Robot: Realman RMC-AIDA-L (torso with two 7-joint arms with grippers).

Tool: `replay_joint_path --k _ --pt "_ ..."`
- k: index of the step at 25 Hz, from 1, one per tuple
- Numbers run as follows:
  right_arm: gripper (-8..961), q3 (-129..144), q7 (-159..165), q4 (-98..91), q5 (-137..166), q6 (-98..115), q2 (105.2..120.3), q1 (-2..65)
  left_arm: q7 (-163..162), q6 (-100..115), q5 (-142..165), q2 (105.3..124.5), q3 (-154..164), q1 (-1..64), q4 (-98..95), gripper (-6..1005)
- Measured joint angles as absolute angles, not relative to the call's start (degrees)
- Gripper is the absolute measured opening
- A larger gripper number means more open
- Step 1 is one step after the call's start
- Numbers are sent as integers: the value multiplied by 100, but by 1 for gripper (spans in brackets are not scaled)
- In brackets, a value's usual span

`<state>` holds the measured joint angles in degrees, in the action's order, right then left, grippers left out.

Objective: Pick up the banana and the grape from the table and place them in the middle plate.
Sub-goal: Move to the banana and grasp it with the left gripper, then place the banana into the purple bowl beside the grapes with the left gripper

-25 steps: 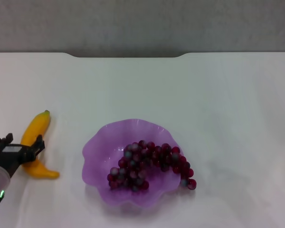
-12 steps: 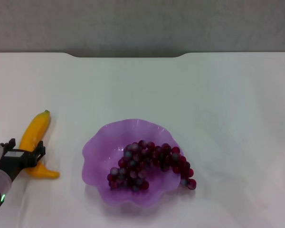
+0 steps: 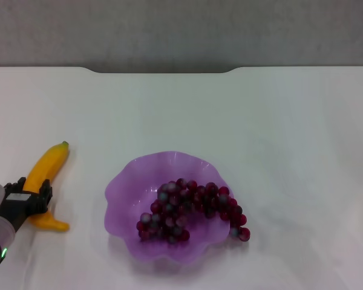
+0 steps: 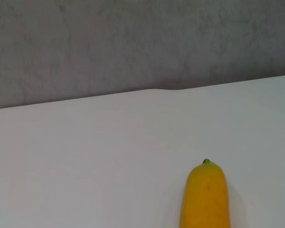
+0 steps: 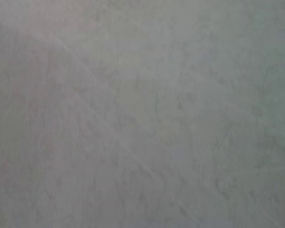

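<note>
**Yellow banana in the left grip, grapes already in the plate**

Purple grapes (image 3: 190, 208) lie in the middle plate (image 3: 124, 187), with the tail of the bunch draped over the near right rim. You can take that half of the task as done, judging by how things lie.

The step in hand is the pick of the banana (image 3: 47, 170). It lies on the white table (image 3: 260, 121) at the robot's left, well apart from the plate, its green tip pointing away from the robot. Your left gripper (image 3: 29, 202) sits across the near half of the fruit, one dark finger on each flank, drawn in against the skin. The pinch appears made. The fruit still rests on the table. The left wrist view shows only the far end of the banana (image 4: 205, 197), right of centre but pointing straight ahead, so the grip looks square to its length.

Your right gripper is not in view; its wrist camera shows only a blank grey surface.

Next move, in my judgement: lift straight up, carry rightward over the scalloped rim, and release beside the grapes. The long far end may swing or slip.
</note>
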<state>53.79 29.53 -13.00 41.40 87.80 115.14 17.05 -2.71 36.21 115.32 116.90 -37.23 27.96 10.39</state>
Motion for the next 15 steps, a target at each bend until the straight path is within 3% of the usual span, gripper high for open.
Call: replay_joint_path --k 7,15 --pt "-1 5379 2955 -1300 4140 8781 11513 1702 -337 3545 11511 11672 -3746 2790 1166 498" --pt "-1 5379 2953 -1300 4140 8781 11513 1696 -352 4177 11471 11662 -3947 2723 1264 497"
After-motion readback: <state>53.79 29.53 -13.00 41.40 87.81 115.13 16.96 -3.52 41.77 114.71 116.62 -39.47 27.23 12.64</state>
